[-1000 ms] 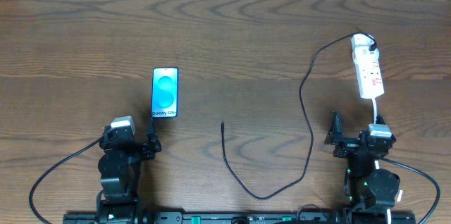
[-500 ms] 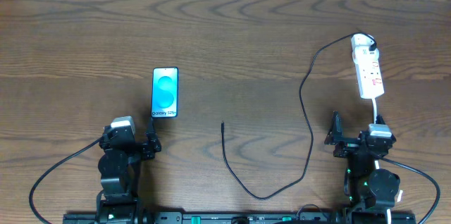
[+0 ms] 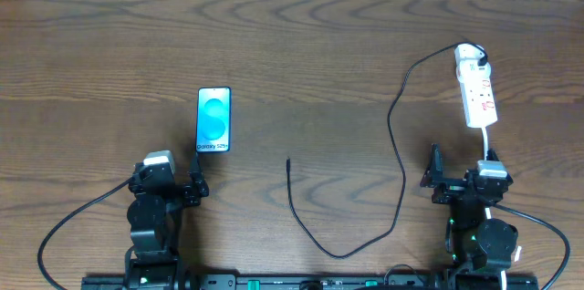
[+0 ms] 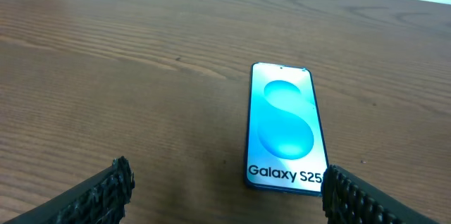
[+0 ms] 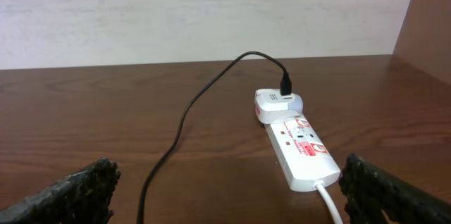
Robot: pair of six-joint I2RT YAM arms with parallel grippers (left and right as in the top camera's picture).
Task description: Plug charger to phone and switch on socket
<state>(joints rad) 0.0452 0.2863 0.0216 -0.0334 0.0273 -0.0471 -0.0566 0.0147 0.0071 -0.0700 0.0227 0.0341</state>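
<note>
The phone (image 3: 213, 119) lies flat on the table with its blue screen up; it also shows in the left wrist view (image 4: 285, 127). My left gripper (image 3: 182, 185) (image 4: 225, 192) is open and empty just in front of the phone's near end. The white socket strip (image 3: 476, 94) (image 5: 301, 150) lies at the far right with a white adapter (image 5: 276, 104) plugged at its far end. The black charger cable (image 3: 394, 135) (image 5: 180, 122) runs from the adapter in a loop to its free plug tip (image 3: 288, 163) at mid-table. My right gripper (image 3: 461, 176) (image 5: 229, 192) is open and empty near the strip's end.
The strip's white cord (image 5: 331, 203) runs back toward my right arm. Black arm cables (image 3: 78, 222) trail at the front edge. A pale wall (image 5: 211, 13) stands behind the table's far edge.
</note>
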